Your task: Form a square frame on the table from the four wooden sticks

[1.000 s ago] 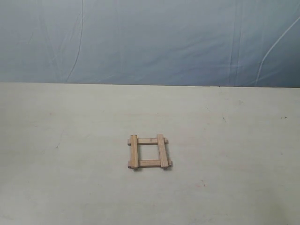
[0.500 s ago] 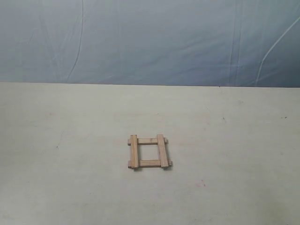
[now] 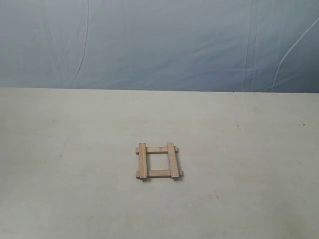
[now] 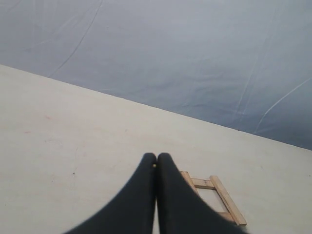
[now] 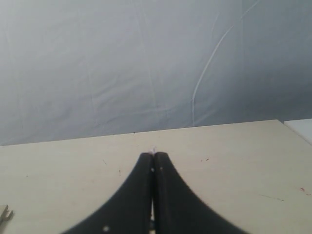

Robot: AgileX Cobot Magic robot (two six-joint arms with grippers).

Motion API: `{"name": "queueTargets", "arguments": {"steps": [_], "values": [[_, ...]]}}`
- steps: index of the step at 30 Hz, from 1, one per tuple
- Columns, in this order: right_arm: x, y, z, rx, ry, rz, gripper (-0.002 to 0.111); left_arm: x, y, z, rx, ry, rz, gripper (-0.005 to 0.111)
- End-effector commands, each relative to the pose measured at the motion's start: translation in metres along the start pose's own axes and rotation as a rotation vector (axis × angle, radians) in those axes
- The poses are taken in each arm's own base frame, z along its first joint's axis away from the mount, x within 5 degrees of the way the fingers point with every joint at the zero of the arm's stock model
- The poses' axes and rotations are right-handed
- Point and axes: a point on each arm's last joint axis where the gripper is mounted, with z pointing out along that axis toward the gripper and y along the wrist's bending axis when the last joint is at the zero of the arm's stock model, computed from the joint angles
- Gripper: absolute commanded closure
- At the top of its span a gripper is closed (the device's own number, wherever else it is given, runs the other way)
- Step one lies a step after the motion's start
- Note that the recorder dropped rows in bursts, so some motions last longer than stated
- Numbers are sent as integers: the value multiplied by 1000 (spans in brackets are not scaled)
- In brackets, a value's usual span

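Observation:
The four wooden sticks lie together as a square frame (image 3: 159,161) on the pale cream table (image 3: 70,199), two long sticks resting across the two cross sticks with ends overlapping. Neither arm shows in the exterior view. In the left wrist view the left gripper (image 4: 156,157) is shut with nothing between its black fingers; the square frame (image 4: 214,195) lies just beyond and to one side, partly hidden by a finger. In the right wrist view the right gripper (image 5: 154,155) is shut and empty above bare table; only a stick end (image 5: 5,213) peeks in at the picture's edge.
A wrinkled blue-grey cloth backdrop (image 3: 159,45) rises behind the table's far edge. The table (image 5: 243,165) carries faint specks and scuffs. A white strip (image 5: 300,127) shows past the table's corner in the right wrist view.

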Motion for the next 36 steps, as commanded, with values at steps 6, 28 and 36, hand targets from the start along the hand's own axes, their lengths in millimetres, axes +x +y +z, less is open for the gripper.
{"name": "queueTargets", "arguments": {"steps": [6,28,36], "values": [[0,1,0,-18,-10,2,109,1,6,-3,-69,6,199,107],[23,0,-3,-14,243,-4,109,10,21,-26,-326,11,189,107],[24,0,-3,-14,246,-3,109,11,18,-25,-275,26,193,107]]}}
